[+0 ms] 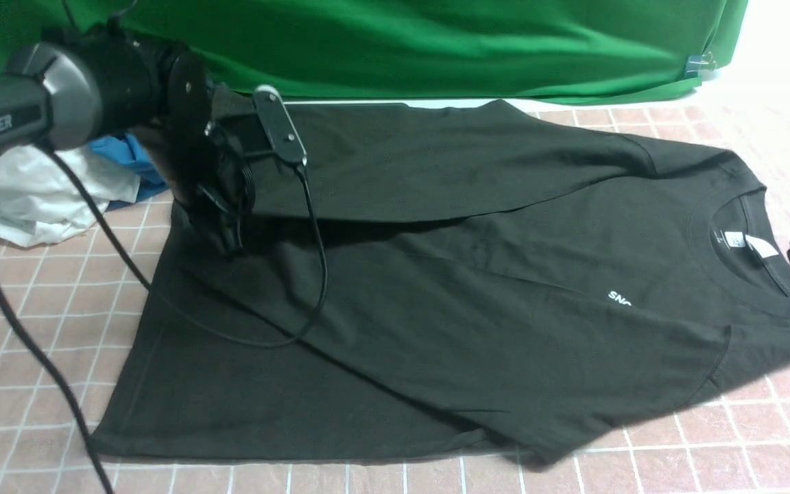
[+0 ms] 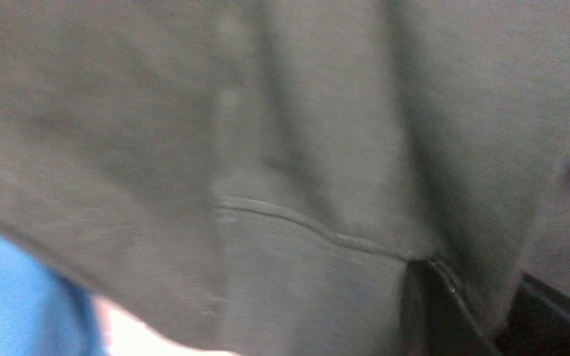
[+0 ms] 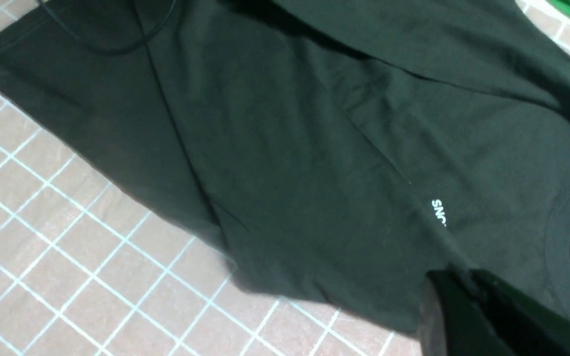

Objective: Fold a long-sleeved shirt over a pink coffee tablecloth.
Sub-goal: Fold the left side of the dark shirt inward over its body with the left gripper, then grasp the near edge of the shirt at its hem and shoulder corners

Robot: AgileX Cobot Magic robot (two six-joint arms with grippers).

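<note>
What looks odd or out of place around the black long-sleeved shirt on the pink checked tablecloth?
A thin black cable from the left arm sags in a loop onto the black long-sleeved shirt, where a fold could snag it. A heap of white and blue clothes also crowds the pink checked tablecloth beside the hem.

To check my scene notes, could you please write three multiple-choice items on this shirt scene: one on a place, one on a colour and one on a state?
1. The shirt's collar lies toward the robot's: A right; B left; C hidden.
2. The backdrop is: A red; B green; C yellow.
3. The far sleeve is: A rolled into a ball; B spread straight out; C folded over the body.
Answers: 1 A, the collar shows at the right end; 2 B, it is plainly green cloth; 3 C, it crosses the shirt's body.
</note>
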